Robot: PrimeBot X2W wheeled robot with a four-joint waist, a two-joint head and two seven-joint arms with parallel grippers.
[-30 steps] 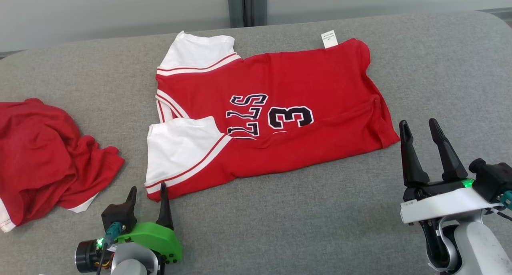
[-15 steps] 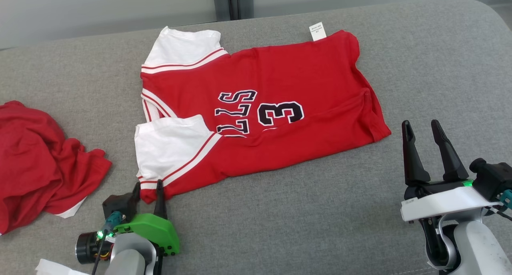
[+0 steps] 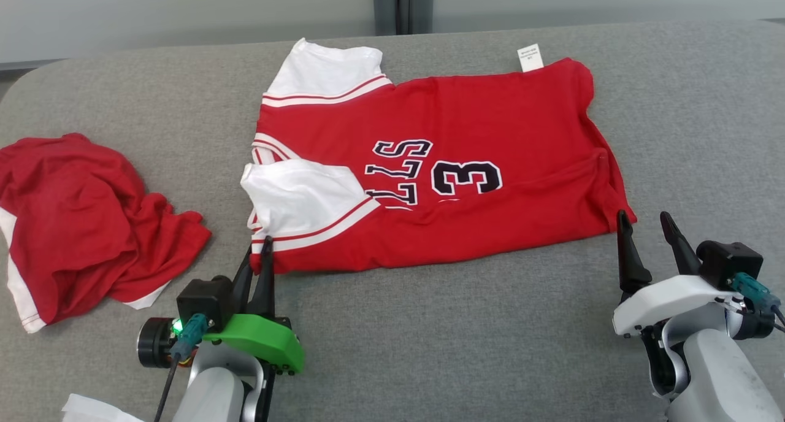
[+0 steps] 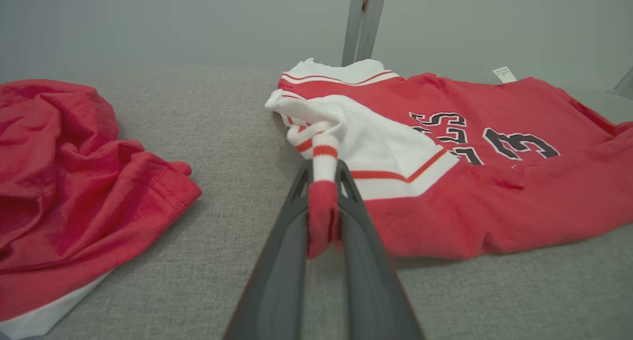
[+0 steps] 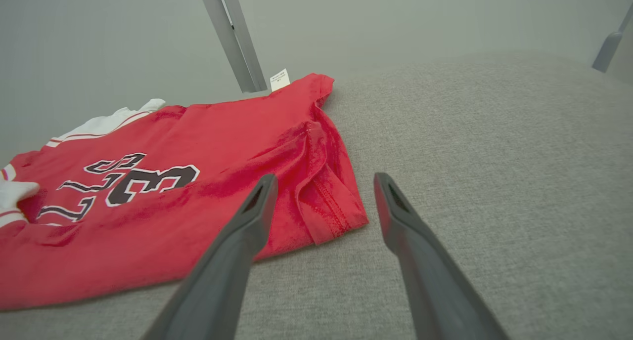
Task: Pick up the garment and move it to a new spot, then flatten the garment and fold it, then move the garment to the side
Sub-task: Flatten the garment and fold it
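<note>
Atop coarse grey fabric (image 3: 441, 330), left pincer (image 4: 324, 169) nips jersey (image 3: 478, 121).

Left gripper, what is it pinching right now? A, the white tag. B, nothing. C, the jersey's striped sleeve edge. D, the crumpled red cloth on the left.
C: in the left wrist view the left gripper has its fingers closed on the red-and-white striped sleeve edge of the jersey.
</note>
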